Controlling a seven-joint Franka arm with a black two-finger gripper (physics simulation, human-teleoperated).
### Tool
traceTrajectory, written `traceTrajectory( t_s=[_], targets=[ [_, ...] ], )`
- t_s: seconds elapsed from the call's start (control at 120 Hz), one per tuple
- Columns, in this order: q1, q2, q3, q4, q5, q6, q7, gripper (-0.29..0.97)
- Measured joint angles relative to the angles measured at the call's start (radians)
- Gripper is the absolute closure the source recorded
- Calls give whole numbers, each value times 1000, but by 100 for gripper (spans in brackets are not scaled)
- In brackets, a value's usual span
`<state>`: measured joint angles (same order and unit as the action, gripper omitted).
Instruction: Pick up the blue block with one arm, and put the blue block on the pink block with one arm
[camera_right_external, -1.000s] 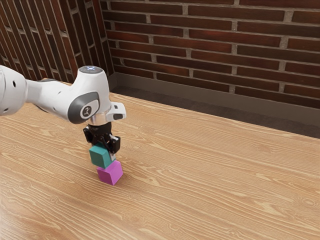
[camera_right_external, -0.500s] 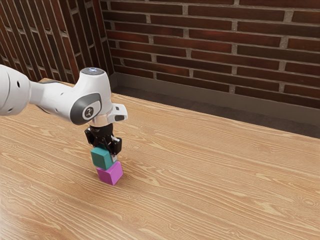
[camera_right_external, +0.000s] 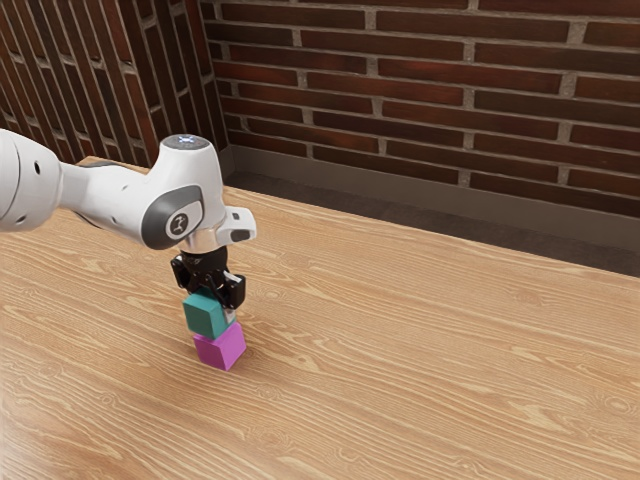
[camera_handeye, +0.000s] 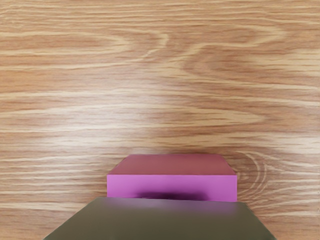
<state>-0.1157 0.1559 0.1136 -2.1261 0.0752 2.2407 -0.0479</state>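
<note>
**Placement stage of the stacking task.** The Franka arm reaches in from the exterior view's left, with its black gripper (camera_right_external: 209, 294) pointing straight down over the wooden table (camera_right_external: 430, 340). The fingers stand on either side of the blue block (camera_right_external: 203, 317), which renders teal, and pinch its upper part. The block's underside appears to rest on, or sit just above, the top of the pink block (camera_right_external: 222, 350); the exact contact cannot be resolved. The blue block sits shifted toward the exterior view's left, leaving a strip of the pink top face bare on the other side. In the wrist view the pink block (camera_handeye: 171, 181) lies just beyond the dark blurred mass under the hand, taken to be the held blue block (camera_handeye: 160, 223).

**Risks, as judged.**
- The offset means less support, so release may tip the upper block off the overhanging edge.
- If a small gap remains, the block could drop and bounce.
- A finger dragging on opening or retreat could nudge both blocks.
</note>
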Motion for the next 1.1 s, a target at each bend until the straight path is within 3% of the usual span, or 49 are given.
traceTrajectory(
  t_s=[0.358,0.783,1.1],
  targets=[
    [-1,-4,-3,32,-1,-10,-33,5],
    [39,-56,-8,150,1,-113,-69,1],
    [49,-71,-15,303,-54,-252,-90,0]
  ],
)
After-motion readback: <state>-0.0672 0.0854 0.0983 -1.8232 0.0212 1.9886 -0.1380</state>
